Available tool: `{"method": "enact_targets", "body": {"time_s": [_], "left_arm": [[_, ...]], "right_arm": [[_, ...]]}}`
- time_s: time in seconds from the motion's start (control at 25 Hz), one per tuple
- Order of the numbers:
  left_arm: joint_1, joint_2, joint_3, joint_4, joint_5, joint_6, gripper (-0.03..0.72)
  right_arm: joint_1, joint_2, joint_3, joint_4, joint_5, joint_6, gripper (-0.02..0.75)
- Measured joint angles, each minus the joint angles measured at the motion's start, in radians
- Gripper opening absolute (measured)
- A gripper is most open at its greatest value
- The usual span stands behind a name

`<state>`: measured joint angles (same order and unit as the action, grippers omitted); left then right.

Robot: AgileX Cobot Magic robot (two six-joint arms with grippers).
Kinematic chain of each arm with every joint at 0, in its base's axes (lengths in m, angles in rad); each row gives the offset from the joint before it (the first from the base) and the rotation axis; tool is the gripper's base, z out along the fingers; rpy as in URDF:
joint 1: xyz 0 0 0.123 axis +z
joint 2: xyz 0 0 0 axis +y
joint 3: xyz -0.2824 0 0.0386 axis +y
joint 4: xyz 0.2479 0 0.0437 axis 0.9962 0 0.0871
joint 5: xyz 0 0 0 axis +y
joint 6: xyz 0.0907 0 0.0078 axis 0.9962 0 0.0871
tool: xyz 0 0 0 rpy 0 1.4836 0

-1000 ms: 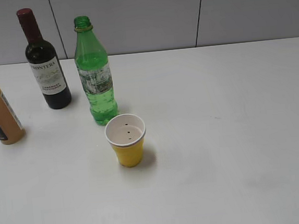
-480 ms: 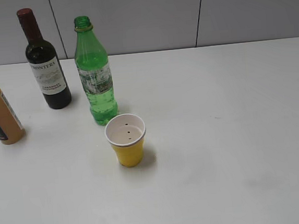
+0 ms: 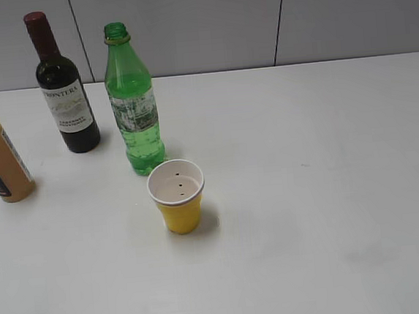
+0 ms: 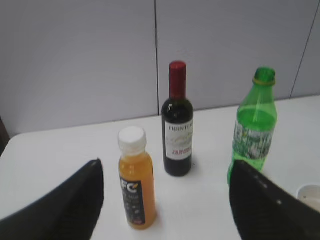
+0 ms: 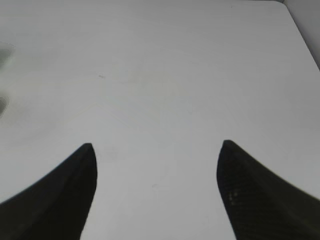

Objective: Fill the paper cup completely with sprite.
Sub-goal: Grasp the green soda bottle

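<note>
Nothing of the pour has started, as far as I can see. Along the left of the white table (image 3: pixel 330 190) stands a tan-orange juice bottle with a white cap (image 4: pixel 135 185), near the table's left edge in the exterior view, where it is partly cut off. Next to its right is the dark glass wine bottle with a red cap (image 3: pixel 62 85), and just beside that the tall green see-through plastic sprite bottle (image 3: pixel 133 101) with its whitish-grey label band, upright and mostly full. I see a green cap on its neck, so I take it as not yet ready to pour. The small yellow paper cup with a white rim (image 3: pixel 177 196) sits just in front of the green bottle and slightly to the right, close but not touching. Its white inside looks dry, with only a few dark dots showing, so the whole job is left: grasp, uncap, lift, tilt, fill.

The left tool (image 4: pixel 165 200) has its fingers spread wide apart, holding nothing, hanging back from the three bottles. The right tool (image 5: pixel 155 192) is likewise spread and empty, over bare table.

For room: the wine bottle crowds the green bottle's left side, so I judge a grasp safer from the right or front. Everything right of the cup is open surface out to the far edge, with a grey wall behind the bottles.
</note>
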<state>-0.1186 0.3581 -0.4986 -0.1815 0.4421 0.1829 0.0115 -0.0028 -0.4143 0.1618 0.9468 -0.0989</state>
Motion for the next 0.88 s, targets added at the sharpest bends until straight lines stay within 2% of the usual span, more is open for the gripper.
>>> {"method": "enact_targets", "body": {"time_s": [0.16,0.24,0.48,0.68,0.88], "left_arm": [[-0.007,0.078,0.028,-0.052,-0.188,0.056,0.594],[-0.033,0.125,0.044,-0.058,-0.261,0.067,0.593],[-0.198,0.309,0.074,-0.056,-0.485,0.076,0.593],[-0.321,0.523,0.075,0.009,-0.723,0.076,0.592],[-0.338,0.739,0.075,0.073,-0.961,0.057,0.592]], "right_arm": [[0.000,0.000,0.000,0.000,0.000,0.000,0.575],[0.000,0.000,0.000,0.000,0.000,0.000,0.575],[0.000,0.000,0.000,0.000,0.000,0.000,0.575],[0.000,0.000,0.000,0.001,0.000,0.000,0.575],[0.000,0.000,0.000,0.001,0.000,0.000,0.575]]}}
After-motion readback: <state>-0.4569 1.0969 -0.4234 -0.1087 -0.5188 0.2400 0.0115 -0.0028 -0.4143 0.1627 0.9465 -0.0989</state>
